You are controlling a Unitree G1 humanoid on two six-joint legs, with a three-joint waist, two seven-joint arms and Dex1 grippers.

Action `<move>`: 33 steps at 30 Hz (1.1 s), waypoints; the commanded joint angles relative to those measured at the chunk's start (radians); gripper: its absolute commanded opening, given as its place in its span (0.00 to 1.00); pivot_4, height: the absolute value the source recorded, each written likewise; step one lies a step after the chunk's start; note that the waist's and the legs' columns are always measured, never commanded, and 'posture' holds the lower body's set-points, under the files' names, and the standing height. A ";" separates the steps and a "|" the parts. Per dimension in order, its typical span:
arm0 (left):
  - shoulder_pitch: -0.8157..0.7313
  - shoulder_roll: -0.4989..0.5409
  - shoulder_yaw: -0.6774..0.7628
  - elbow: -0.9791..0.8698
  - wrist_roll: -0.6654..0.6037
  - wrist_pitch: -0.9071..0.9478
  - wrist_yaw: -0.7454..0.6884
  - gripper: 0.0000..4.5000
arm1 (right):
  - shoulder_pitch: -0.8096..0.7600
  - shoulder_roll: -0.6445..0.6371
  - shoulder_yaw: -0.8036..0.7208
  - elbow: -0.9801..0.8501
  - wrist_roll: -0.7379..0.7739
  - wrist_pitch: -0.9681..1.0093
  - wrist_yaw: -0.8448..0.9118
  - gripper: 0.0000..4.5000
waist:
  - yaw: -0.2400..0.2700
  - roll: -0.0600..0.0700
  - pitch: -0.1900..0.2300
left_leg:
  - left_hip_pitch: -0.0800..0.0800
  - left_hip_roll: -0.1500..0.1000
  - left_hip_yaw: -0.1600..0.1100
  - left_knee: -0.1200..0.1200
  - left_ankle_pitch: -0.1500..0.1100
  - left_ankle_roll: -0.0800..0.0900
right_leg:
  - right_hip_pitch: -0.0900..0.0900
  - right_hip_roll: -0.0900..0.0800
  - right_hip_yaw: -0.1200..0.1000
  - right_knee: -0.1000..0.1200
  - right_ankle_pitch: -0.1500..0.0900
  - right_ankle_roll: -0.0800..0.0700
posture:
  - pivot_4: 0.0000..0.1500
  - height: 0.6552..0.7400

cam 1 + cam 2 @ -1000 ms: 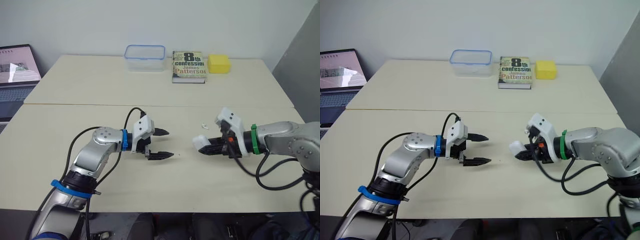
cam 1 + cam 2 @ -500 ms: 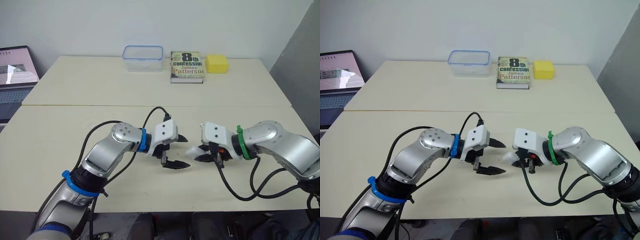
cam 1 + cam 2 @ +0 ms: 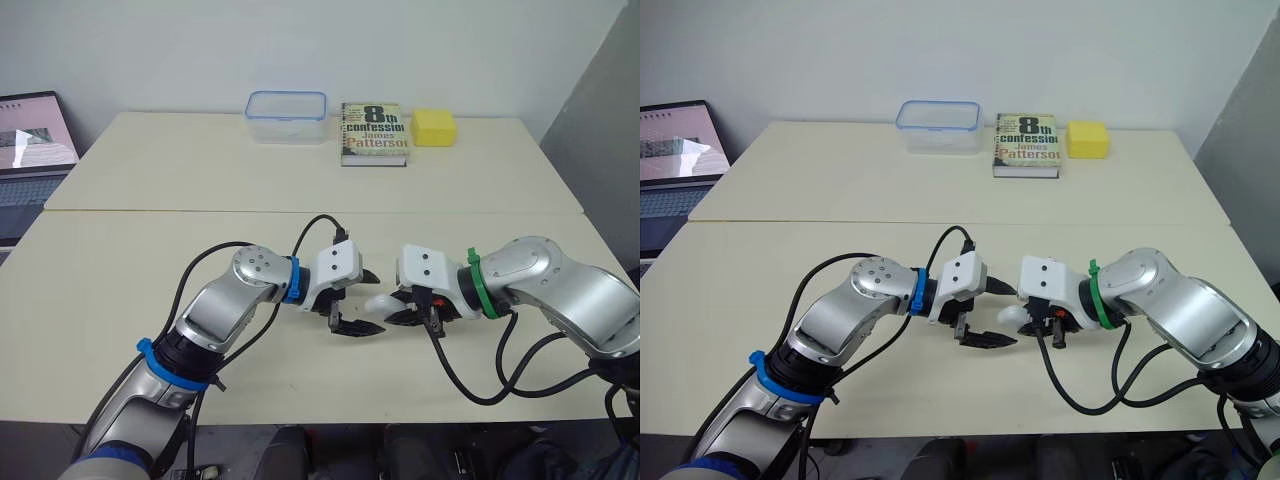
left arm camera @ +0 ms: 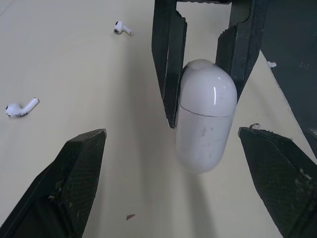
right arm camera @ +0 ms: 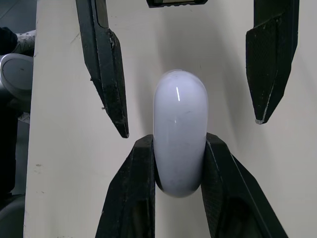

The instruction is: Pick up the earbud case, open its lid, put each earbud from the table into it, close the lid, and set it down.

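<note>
Within right end effector [image 5: 178, 146], earbud case [image 5: 180, 124]

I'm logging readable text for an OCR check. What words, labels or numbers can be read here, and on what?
"8th confession": on the cover of the book.
"James Patterson": same cover, below the title.
On the laptop screen: text too small to read.
On the earbud case: no markings visible.

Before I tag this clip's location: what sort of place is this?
Likely an office or lab workspace: two pale tables, an open laptop, and a James Patterson paperback by a plain wall.
</note>
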 commanded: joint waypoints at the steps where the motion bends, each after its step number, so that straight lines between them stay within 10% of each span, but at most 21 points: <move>1: -0.024 -0.003 0.034 -0.006 -0.019 0.001 -0.004 1.00 | -0.008 -0.004 -0.008 -0.020 -0.016 -0.007 0.019 0.18 | 0.000 0.000 0.000 | 0.000 0.000 0.000 0.000 0.000 0.000 | 0.000 0.000 0.000 0.000 0.000 0.000 | 1.00 1.00; 13: -0.031 -0.005 0.043 -0.005 -0.034 -0.002 -0.031 1.00 | 0.015 -0.008 -0.008 -0.016 -0.054 -0.020 0.041 0.18 | 0.000 0.000 0.000 | 0.000 0.000 0.001 0.000 0.000 0.000 | 0.000 0.000 0.000 0.000 0.001 -0.003 | 1.00 1.00; 26: -0.003 -0.040 0.027 -0.034 -0.039 0.015 -0.002 0.17 | 0.034 0.000 -0.017 -0.018 -0.085 -0.035 0.064 0.18 | 0.000 0.000 0.000 | 0.000 0.000 0.001 0.001 0.000 0.000 | 0.000 0.000 0.000 0.001 0.002 -0.003 | 1.00 1.00; 33: 0.017 -0.039 0.020 -0.035 -0.027 0.014 -0.001 0.17 | 0.039 0.001 -0.023 -0.019 -0.090 -0.040 0.077 0.18 | 0.000 0.000 0.000 | 0.000 0.000 0.001 0.001 0.000 0.000 | 0.000 0.000 0.000 0.001 0.002 -0.003 | 1.00 1.00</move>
